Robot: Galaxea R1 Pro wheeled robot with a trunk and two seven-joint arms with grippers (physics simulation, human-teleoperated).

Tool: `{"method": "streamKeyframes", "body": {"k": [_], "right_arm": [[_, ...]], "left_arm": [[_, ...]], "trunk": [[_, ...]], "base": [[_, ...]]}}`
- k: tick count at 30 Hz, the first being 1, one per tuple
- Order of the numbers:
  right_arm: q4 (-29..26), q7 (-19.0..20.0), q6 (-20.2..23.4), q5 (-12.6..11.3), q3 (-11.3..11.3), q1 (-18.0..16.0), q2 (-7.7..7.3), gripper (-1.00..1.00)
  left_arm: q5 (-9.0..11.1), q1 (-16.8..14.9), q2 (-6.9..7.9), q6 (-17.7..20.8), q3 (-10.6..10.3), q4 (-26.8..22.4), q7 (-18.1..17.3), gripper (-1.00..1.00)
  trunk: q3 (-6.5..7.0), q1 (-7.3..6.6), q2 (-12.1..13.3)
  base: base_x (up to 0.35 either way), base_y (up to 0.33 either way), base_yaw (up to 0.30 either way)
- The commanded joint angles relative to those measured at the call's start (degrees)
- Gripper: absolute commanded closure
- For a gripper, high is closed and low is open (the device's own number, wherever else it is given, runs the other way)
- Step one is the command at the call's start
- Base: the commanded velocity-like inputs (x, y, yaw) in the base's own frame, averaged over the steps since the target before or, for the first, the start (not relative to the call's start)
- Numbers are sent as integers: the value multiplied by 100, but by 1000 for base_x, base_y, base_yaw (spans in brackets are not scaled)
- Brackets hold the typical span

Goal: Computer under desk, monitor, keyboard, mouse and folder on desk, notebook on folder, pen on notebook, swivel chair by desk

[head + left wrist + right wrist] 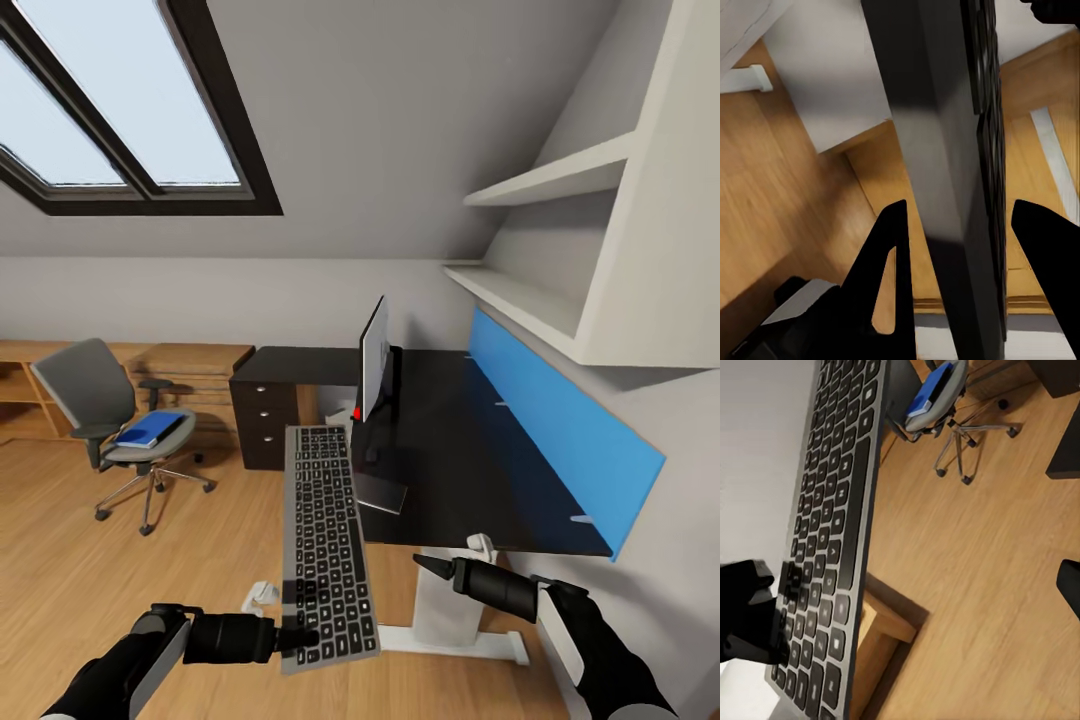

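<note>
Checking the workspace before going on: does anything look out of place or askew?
Yes. The keyboard is held up in the air by the left gripper, not on the desk. The folder lies on the swivel chair.

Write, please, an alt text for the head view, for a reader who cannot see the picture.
The left gripper holds the keyboard by its near end, lifted in front of the black desk, where the monitor stands edge-on. The right gripper hangs empty near the desk's front edge. Farther left, the swivel chair carries the blue folder on its seat.
</note>
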Motion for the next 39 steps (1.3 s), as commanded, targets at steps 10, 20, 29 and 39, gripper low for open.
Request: {"method": "streamKeyframes", "body": {"k": [10, 20, 29, 39], "right_arm": [[1, 118, 168, -32, -6, -4, -10, -100], [5, 403, 284, -31, -3, -4, -51, -100], [186, 383, 273, -28, 16, -4, -18, -100], [253, 364, 270, -31, 29, -4, -2, -100]], "left_arm": [[59, -6, -21, -656, -227, 210, -109, 100], [60, -6, -15, -748, -253, 240, -112, 100], [60, -6, -33, -750, -280, 233, -112, 100], [56, -6, -137, -750, -310, 232, -112, 100]], "trunk": [[80, -107, 192], [80, -107, 192], [80, -107, 192], [80, -107, 192]], "base": [[0, 0, 0], [0, 0, 0], [0, 0, 0], [0, 0, 0]]}}
